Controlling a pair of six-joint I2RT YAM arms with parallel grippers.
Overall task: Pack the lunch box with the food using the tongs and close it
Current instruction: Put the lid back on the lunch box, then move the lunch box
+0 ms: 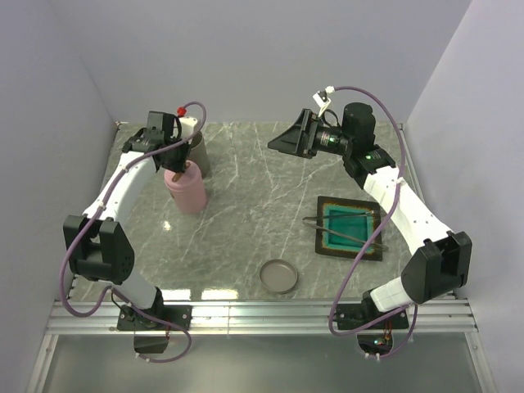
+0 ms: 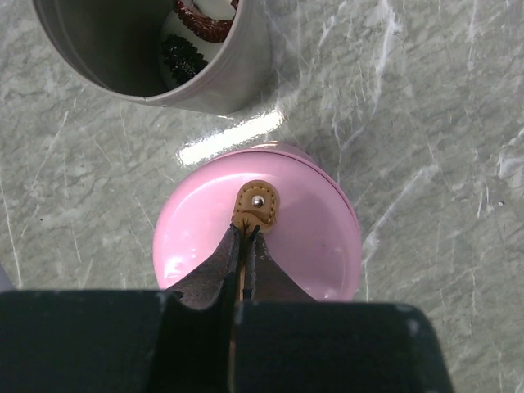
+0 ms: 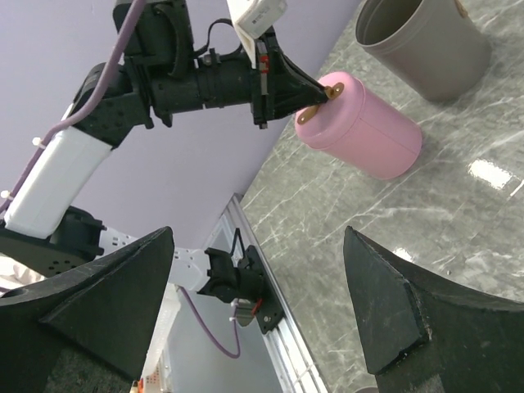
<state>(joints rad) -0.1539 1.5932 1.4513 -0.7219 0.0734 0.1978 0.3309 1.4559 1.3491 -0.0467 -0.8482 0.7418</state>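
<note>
The lunch box shows as two parts at the back left. One is a pink cylinder [image 1: 188,192] with a tan leather tab [image 2: 257,205] on top. The other is an open grey steel cup [image 1: 199,154] just behind it. My left gripper [image 2: 244,235] is shut on the tab from above. Food [image 2: 199,23], dark pieces, one a brown ring with a white centre, lies inside the steel cup [image 2: 225,82]. The tongs [image 1: 344,232] lie across a teal tray [image 1: 324,246] on the right. My right gripper [image 1: 282,141] hangs open and empty high over the table's middle back, facing the pink cylinder [image 3: 364,127].
A round grey lid [image 1: 279,276] lies flat near the front edge, in the middle. Purple walls close in the table at the left, back and right. A metal rail runs along the near edge by the arm bases.
</note>
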